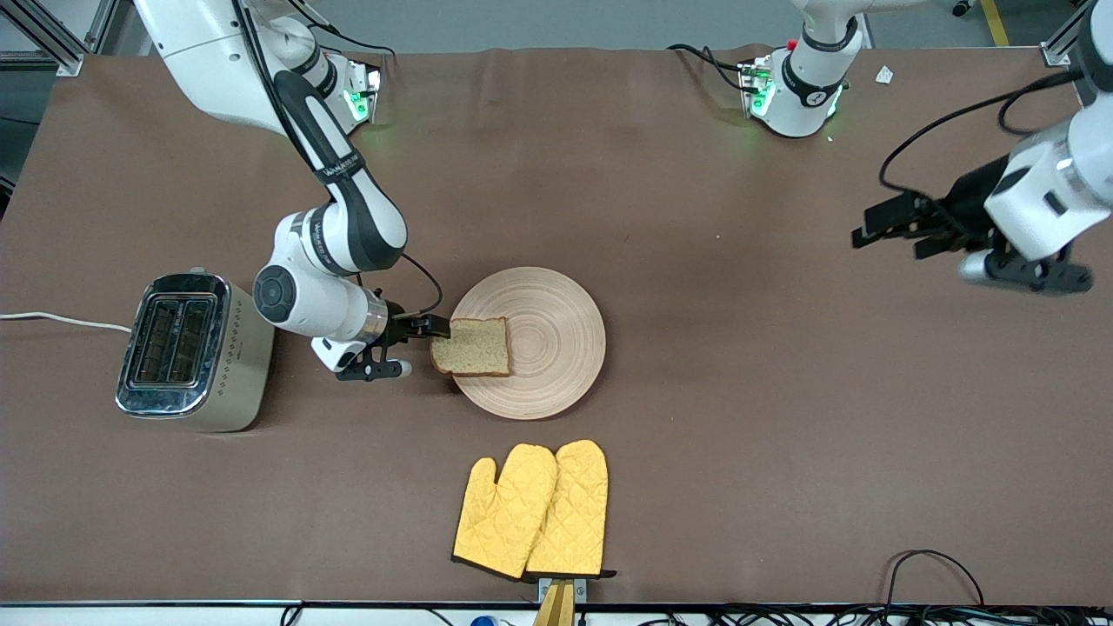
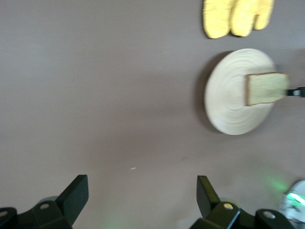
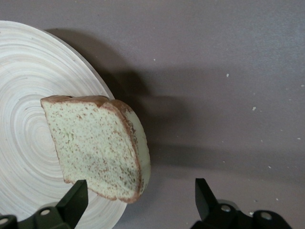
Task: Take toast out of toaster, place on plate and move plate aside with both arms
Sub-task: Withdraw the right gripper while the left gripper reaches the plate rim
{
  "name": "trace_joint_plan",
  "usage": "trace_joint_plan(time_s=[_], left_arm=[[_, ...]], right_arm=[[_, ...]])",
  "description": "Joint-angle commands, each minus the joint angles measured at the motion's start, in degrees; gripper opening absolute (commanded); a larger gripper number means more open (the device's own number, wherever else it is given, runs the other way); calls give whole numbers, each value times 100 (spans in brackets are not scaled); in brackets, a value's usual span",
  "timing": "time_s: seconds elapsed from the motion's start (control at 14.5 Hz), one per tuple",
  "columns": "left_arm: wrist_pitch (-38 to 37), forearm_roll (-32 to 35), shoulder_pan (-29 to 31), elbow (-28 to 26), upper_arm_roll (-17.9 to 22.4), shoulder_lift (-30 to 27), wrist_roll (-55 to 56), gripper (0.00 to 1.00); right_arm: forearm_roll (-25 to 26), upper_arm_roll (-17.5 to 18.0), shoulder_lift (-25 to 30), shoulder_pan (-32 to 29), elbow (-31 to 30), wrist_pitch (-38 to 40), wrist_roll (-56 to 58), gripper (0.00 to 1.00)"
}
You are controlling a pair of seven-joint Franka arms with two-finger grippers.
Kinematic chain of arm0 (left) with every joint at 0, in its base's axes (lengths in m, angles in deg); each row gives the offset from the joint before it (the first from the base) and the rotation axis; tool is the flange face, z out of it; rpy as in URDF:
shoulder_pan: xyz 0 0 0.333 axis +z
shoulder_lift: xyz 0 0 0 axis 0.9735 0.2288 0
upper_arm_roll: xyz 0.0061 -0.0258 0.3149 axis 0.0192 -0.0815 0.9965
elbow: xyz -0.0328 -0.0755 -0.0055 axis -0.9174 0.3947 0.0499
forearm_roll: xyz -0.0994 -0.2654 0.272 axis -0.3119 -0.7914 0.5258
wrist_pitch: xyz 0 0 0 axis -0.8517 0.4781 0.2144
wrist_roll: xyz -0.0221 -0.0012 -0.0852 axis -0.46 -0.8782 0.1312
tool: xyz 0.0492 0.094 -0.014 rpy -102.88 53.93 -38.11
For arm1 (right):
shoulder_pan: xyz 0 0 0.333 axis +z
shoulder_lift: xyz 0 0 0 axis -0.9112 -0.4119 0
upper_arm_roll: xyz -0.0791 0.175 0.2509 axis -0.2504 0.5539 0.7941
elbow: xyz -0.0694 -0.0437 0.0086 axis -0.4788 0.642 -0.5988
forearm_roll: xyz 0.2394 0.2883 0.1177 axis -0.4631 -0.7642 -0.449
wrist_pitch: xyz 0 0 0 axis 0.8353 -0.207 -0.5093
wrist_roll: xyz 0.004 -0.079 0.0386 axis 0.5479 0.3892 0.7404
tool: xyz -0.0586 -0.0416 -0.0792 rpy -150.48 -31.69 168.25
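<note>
Right gripper [image 1: 423,341] at center-left of the frame has its fingers spread beside the toast [image 1: 471,346], which overhangs the plate [image 1: 556,348] rim, so nudging the plate could tip it off.

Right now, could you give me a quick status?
Right gripper open by toast. Left gripper open, moving. Toast on plate edge. Toaster empty.

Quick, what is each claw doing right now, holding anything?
Left claw: open, holding nothing, over bare table.
Right claw: open, toast released at the wooden plate's edge.
</note>
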Motion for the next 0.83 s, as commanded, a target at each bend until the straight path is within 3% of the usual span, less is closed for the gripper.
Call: trace_joint_plan(time_s=[0.0, 0.21, 0.34, 0.55, 0.76], left_arm=[[321, -741, 18, 130, -12, 580, -366, 100], [831, -1094, -96, 86, -64, 1143, -639, 100], [1200, -1251, -79, 77, -230, 1739, -1146, 100], [2025, -1778, -17, -396, -258, 2250, -2015, 99], [2142, -3251, -34, -591, -258, 2813, -3447, 92]], right_arm=[[-52, -284, 545, -94, -96, 521, 56, 100], [-17, -960, 1019, -86, 115, 1391, 65, 100], [499, -1287, 1414, -86, 212, 1962, 47, 100], [1414, -1681, 1960, -94, 264, 2219, 73, 100], [1644, -2086, 2093, -94, 1000, 3148, 371, 100]])
